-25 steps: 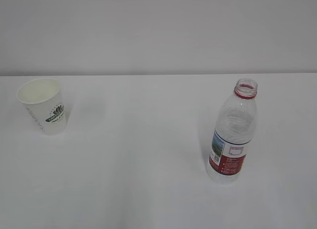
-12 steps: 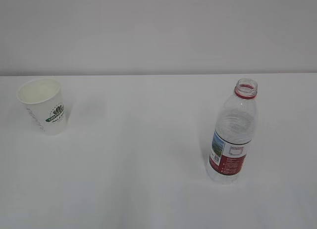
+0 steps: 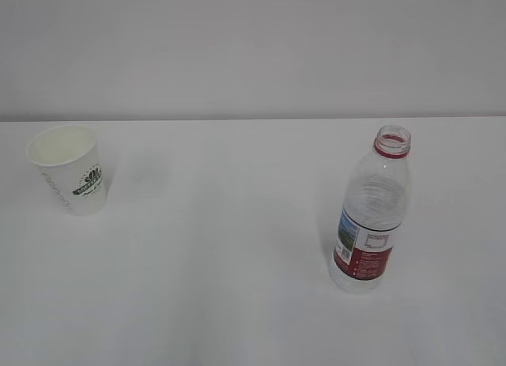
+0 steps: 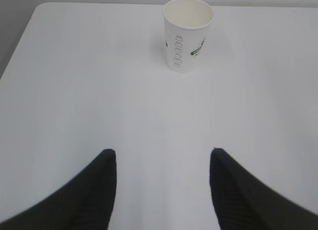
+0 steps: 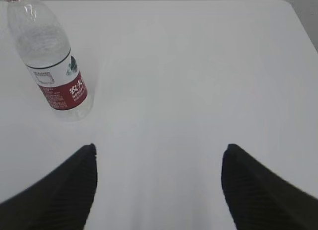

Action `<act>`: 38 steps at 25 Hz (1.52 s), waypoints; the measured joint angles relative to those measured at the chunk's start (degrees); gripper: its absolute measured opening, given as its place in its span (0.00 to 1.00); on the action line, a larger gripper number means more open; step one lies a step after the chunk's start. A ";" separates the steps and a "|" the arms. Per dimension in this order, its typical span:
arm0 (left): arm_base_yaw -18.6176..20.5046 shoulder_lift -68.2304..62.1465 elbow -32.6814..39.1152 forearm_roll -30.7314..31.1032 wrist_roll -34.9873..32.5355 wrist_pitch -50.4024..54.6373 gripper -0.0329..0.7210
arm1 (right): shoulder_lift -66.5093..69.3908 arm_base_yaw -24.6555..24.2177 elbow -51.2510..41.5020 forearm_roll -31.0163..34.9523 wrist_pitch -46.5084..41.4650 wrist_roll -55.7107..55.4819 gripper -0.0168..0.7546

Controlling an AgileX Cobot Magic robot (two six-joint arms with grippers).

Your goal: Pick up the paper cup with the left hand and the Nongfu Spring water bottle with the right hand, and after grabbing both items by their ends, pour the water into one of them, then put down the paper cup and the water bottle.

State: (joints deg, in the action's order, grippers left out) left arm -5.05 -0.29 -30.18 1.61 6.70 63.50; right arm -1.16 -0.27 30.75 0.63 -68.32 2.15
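paper cup (image 3: 69, 170): upright on the white table (image 3: 237, 247), far out at 9 o'clock in the exterior view; open mouth up, dark green round logo on its side. in the left wrist view it stands at 12 o'clock, well apart from the fingers.
nongfu spring water bottle (image 3: 368, 216): upright at 4 o'clock in the exterior view, uncapped, red neck ring, red-and-white label with a small landscape picture; well apart from the cup. in the right wrist view it sits at 10 o'clock, off to the left of the gripper.
water: cannot tell its level through the clear plastic.
left gripper (image 4: 164, 190): black fingers (image 4: 94, 190) spread apart, nothing between them, only bare table.
right gripper (image 5: 159, 185): spread wide, empty; bottle lies outside its left finger (image 5: 69, 185).
wall (image 3: 253, 50): plain grey-white, behind the table edge.
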 joint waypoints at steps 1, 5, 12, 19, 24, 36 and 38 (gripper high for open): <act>0.00 0.00 0.00 0.00 0.00 0.00 0.63 | 0.00 0.00 0.00 0.12 0.80 0.00 0.78; 0.00 0.00 0.00 0.00 0.00 0.00 0.67 | 0.00 0.00 0.00 1.03 3.10 0.00 0.78; 0.00 0.00 0.00 0.00 0.00 -0.57 0.71 | 0.00 0.00 0.00 2.56 7.27 0.00 0.78; 0.00 0.00 -0.87 0.00 0.00 -16.82 0.81 | 1.04 0.00 0.00 3.83 10.67 0.09 0.78; 0.00 0.00 -1.01 2.17 0.00 -26.63 0.81 | 3.35 0.00 0.00 4.03 15.33 0.09 0.78; 0.00 -0.60 6.82 4.89 0.00 -33.72 0.81 | 8.21 0.00 0.00 6.82 27.82 8.98 0.78; 0.00 -1.64 8.19 4.89 0.00 -35.67 0.81 | 9.56 0.00 0.00 7.39 30.16 9.13 0.78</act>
State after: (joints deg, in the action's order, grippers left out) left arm -5.05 -1.93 -21.99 6.50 6.70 27.83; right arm 8.40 -0.27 30.75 8.01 -38.16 11.28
